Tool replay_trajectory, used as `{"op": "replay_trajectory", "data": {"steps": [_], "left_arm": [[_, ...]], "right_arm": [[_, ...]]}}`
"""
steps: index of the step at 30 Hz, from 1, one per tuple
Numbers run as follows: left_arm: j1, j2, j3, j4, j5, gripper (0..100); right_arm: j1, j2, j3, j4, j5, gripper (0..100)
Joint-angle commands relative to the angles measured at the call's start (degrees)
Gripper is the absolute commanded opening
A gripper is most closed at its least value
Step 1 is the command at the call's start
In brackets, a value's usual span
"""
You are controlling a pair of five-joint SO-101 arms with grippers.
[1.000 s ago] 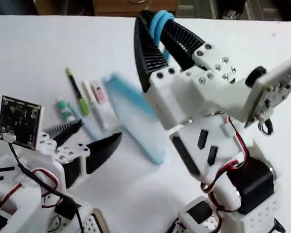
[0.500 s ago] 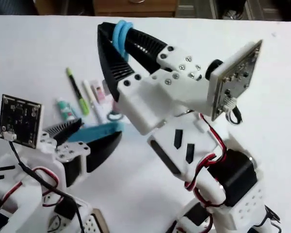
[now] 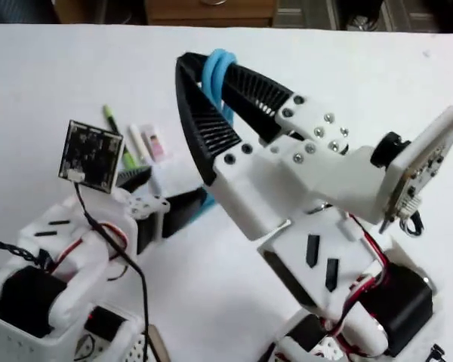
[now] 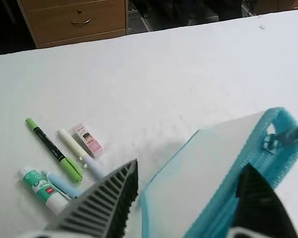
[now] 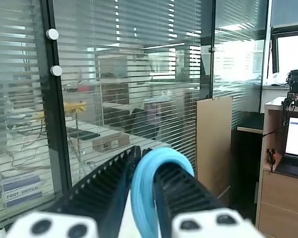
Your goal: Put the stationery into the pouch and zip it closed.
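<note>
Blue pouch (image 4: 213, 158), clamped in the right gripper's (image 3: 211, 72) fingers, now hangs between the left gripper's (image 4: 191, 171) wide fingers, which have advanced, likely to steady it, while stationery (image 4: 64, 161) waits unpacked on the surface (image 4: 188, 74).

Tilted blue pouch (image 4: 213, 168), seemingly lifted; stationery (image 4: 69, 144) nearby.

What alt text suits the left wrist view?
A blue pouch shows between two open black jaws. To one side, a green pen, an eraser and a tube lie on the white table.
</note>
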Motion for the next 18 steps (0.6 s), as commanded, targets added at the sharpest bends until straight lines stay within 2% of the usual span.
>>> {"op": "replay_trajectory", "data": {"steps": [1, 4, 7, 12, 16, 18], "left_arm": [[0.13, 0.75, 0.18, -1.76, -0.35, 22], [0.22, 0.75, 0.00, -2.02, -0.70, 13], [0.22, 0.75, 0.44, -2.81, -3.52, 12], [0.22, 0.75, -0.09, -3.78, -3.87, 12], [0.13, 0.75, -3.25, -6.15, -3.87, 3], [0.13, 0.75, -8.00, -6.15, -3.69, 2]], "right_arm": [[2.68, -0.48, -2.02, 0.13, 0.53, 1.6], [5.05, -0.48, -1.67, 0.40, 0.44, 1.6], [5.76, -0.48, -1.67, 0.40, 0.44, 1.6], [5.67, -0.48, -1.67, 0.31, 0.44, 1.6], [5.67, -0.75, -1.93, 0.31, 0.44, 1.6], [5.67, -0.84, -1.93, 0.31, 0.44, 1.6]]}}
